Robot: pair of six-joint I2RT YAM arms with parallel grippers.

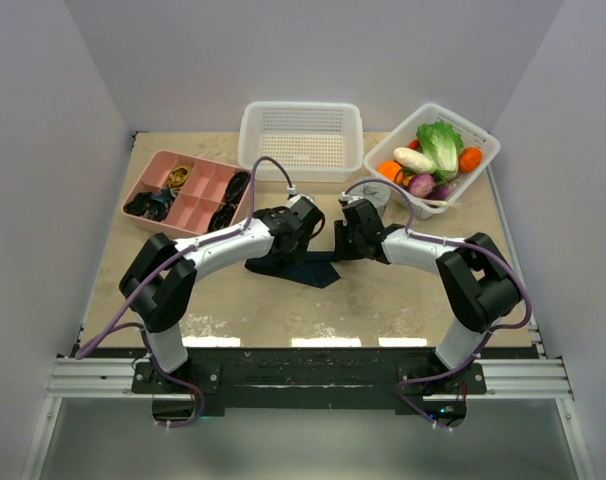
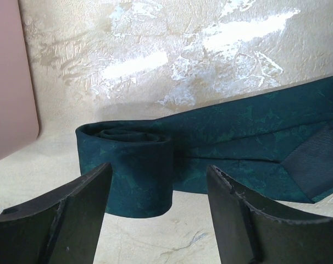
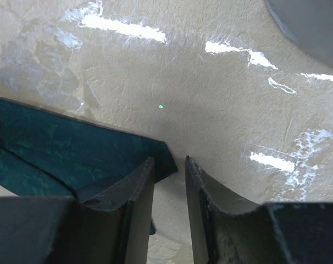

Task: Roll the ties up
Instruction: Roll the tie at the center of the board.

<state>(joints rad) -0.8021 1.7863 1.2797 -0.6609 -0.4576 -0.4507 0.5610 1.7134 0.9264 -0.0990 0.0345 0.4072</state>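
Left gripper (image 2: 158,184) stands wide open, its dark fingers (image 2: 73,209) flanking the rolled part of the dark teal-green patterned fabric necktie (image 2: 128,165) without clamping it; nothing is held. Right gripper (image 3: 168,165) has its jaws a narrow gap apart, with the tip of one necktie end showing between them, and grips nothing; one finger sits just over the necktie's pointed end. The necktie lies on the beige textured table (image 1: 383,300), near its middle, between both grippers: several turns are wound at the end away from the point, and the pointed end lies flat and unrolled. Step in hand, by judgement: rolling, partly done. The next move calls for the right gripper to close on the necktie's end by it and shift it into line with the other end
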